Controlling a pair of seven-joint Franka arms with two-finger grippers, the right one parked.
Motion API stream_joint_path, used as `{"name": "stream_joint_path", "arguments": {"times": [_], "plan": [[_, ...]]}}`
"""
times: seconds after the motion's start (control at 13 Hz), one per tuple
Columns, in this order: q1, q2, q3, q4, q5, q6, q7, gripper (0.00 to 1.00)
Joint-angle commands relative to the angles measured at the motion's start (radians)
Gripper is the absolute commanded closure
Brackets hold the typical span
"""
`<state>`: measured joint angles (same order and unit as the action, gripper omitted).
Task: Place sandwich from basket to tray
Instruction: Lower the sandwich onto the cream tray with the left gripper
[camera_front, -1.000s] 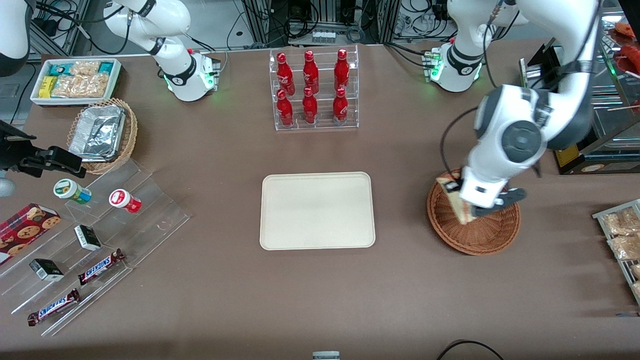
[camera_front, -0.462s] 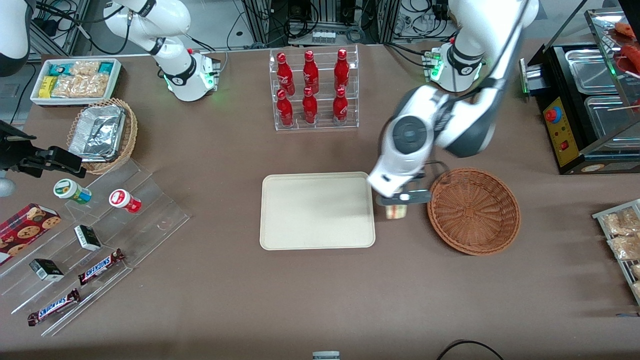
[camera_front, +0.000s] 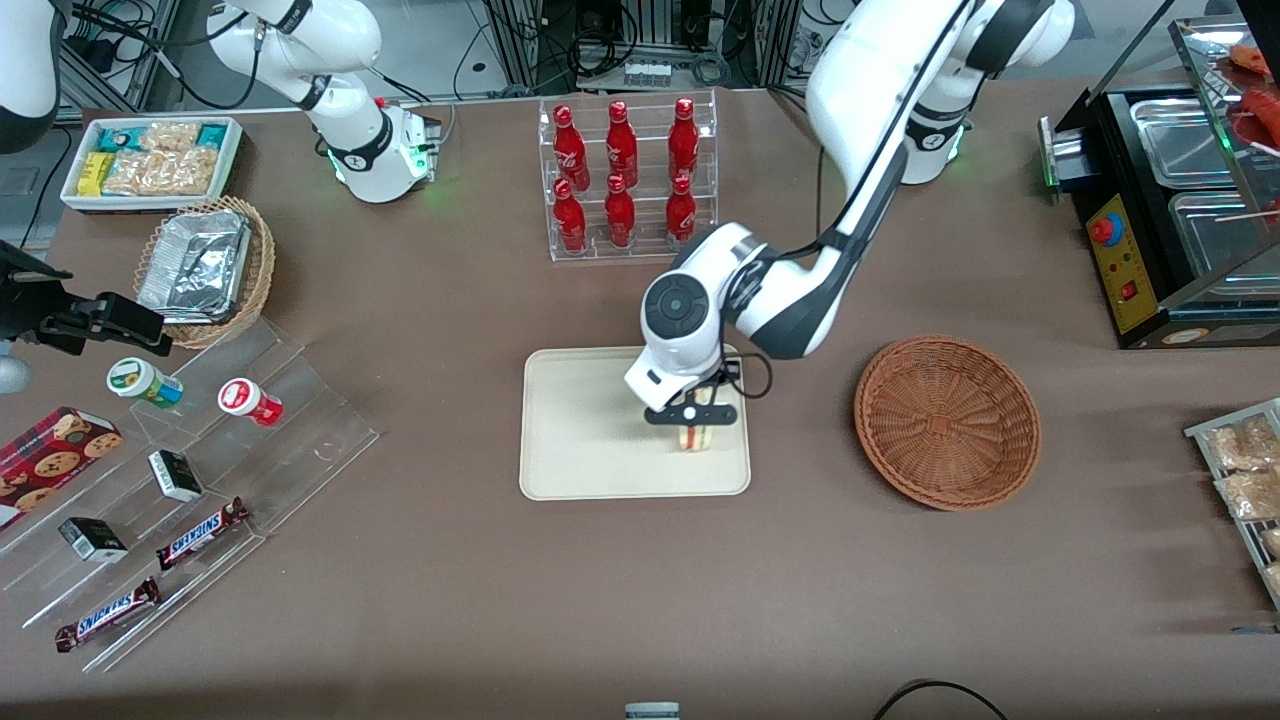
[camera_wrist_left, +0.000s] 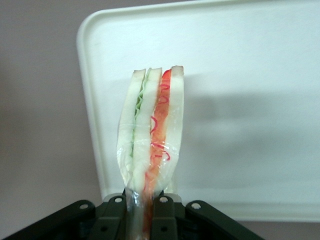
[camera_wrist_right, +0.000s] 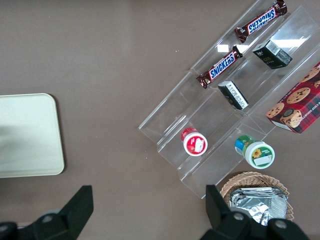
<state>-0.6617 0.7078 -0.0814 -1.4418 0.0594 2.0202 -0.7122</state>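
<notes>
Gripper (camera_front: 695, 415) hangs over the tray (camera_front: 580, 440), at the end nearer the basket (camera_front: 947, 421), fingers (camera_wrist_left: 162, 212) pinched on your sandwich (camera_wrist_left: 150, 135) at its back end. Treat it as light, soft, film-wrapped and probably slippery: squeeze gently, hold across the bread faces, and lower it before releasing.
</notes>
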Motion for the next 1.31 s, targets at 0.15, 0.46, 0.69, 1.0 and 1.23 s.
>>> {"name": "stream_joint_path", "arguments": {"times": [0.15, 0.46, 0.69, 1.0, 1.23], "plan": [[-0.002, 0.074, -0.008, 0.086, -0.006, 0.014, 0.025, 1.00], [-0.002, 0.088, -0.008, 0.087, -0.007, 0.044, 0.010, 1.00], [-0.001, 0.094, -0.006, 0.087, -0.007, 0.045, 0.013, 0.45], [-0.001, 0.090, -0.004, 0.089, 0.000, 0.041, 0.011, 0.00], [-0.001, 0.073, -0.003, 0.090, 0.007, 0.035, 0.013, 0.00]]}}
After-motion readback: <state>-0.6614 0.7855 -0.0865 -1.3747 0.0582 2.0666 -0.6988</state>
